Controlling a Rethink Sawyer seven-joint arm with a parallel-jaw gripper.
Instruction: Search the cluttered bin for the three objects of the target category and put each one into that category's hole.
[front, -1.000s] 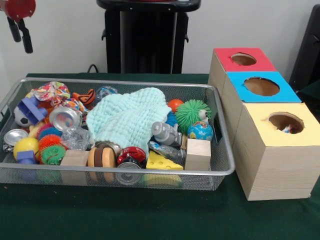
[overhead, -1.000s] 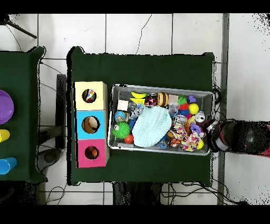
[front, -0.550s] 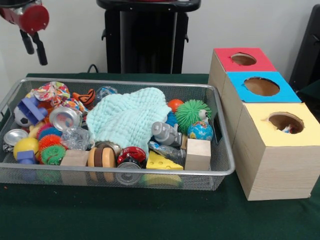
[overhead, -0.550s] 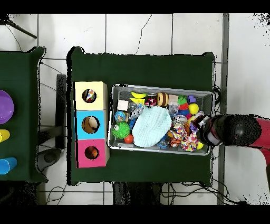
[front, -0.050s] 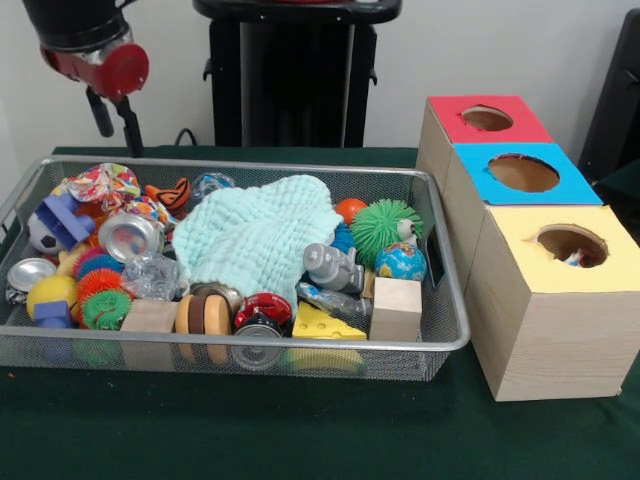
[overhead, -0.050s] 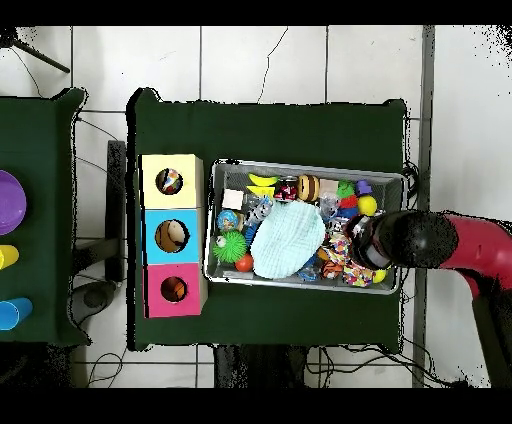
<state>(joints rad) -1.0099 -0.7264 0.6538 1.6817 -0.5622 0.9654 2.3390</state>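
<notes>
Gripper (front, -0.050s: 113, 118) hangs above the bin's (front, -0.050s: 455, 340) far-left corner, fingers wide open w/ nothing between them; red-capped wrist above. From overhead it sits over the bin's end farthest from the boxes.

Progress: target category can't be told from these views. Each box seems to hold sth already: a small item shows in the yellow box's (front, -0.050s: 552, 300) hole, a pale one in the blue box (overhead, -0.050s: 171, 236), a darker one in the red box (overhead, -0.050s: 172, 290), per overhead. Whether any count toward the three can't be told. Judged: search is at the approach stage, nothing gripped, bin full.

Materials & shapes: bin is silver wire mesh w/ a rounded rim, on a dark green cloth. Boxes are wood-grain cubes w/ coloured tops & round holes, in a row off the bin's end. Mint waffle-knit cloth (front, -0.050s: 255, 232), soft & crumpled, lies mid-bin & prob. hides things under it. Around it: green spiky rubber ball (front, -0.050s: 385, 227), glossy globe ball (front, -0.050s: 400, 261), plain wood block (front, -0.050s: 396, 308), yellow cheese wedge w/ holes (front, -0.050s: 326, 324), shiny crushed can (front, -0.050s: 128, 237), soccer ball (front, -0.050s: 40, 234) at the left end.
</notes>
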